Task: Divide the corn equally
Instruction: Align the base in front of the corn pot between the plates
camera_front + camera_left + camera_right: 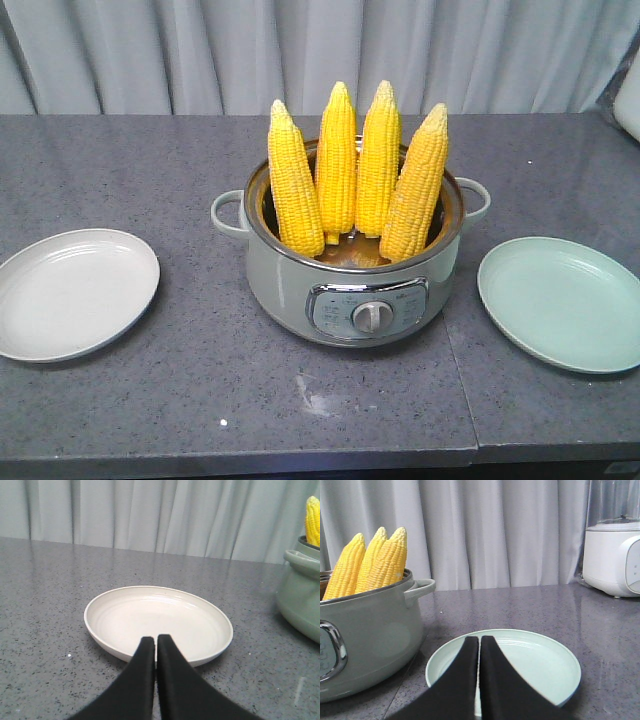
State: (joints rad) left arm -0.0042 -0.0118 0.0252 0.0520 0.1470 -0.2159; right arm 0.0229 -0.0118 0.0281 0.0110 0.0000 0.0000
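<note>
Several yellow corn cobs (357, 168) stand upright, tips up, in a pale green electric pot (350, 280) at the table's middle. The corn (370, 562) also shows in the right wrist view, and one cob tip (312, 520) in the left wrist view. A white plate (70, 292) lies bare left of the pot, a pale green plate (565, 300) bare to its right. My left gripper (155, 641) is shut, holding nothing, over the near rim of the white plate (115, 610). My right gripper (479, 641) is shut, holding nothing, over the near side of the green plate (540, 665). Neither gripper appears in the front view.
The pot (365, 630) has side handles (228, 212) and a front control knob (372, 317). A white blender (612, 555) stands at the far right of the grey speckled table (300, 400). A grey curtain hangs behind the table.
</note>
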